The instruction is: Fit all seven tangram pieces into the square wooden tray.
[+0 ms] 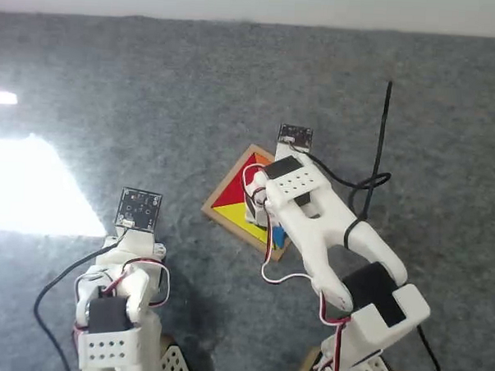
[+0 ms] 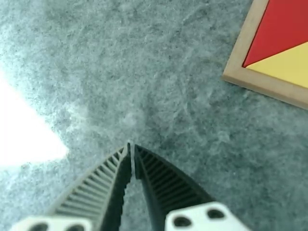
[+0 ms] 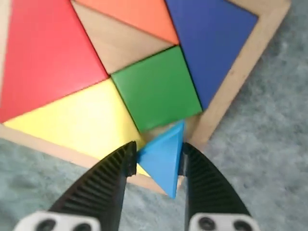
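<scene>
The square wooden tray (image 3: 250, 62) holds a red triangle (image 3: 45, 57), a yellow triangle (image 3: 86, 120), a green square (image 3: 156, 89), an orange piece (image 3: 137, 14) and a dark blue piece (image 3: 211, 38). A bare triangular gap (image 3: 115, 48) lies between red, orange and green. My right gripper (image 3: 158, 151) is part open around a light blue triangle (image 3: 163, 161), tilted over the tray's rim beside the green square. In the high view the tray (image 1: 233, 226) lies mid-table under the right arm (image 1: 312, 213). My left gripper (image 2: 132, 148) is shut and holds nothing, hanging over the grey mat away from the tray's corner (image 2: 260, 84).
Grey felt mat (image 1: 152, 107) covers the table. A bright patch of light (image 1: 26, 184) falls on its left side. A black cable (image 1: 380, 150) runs up behind the right arm. The left arm (image 1: 123, 303) stands at the lower left.
</scene>
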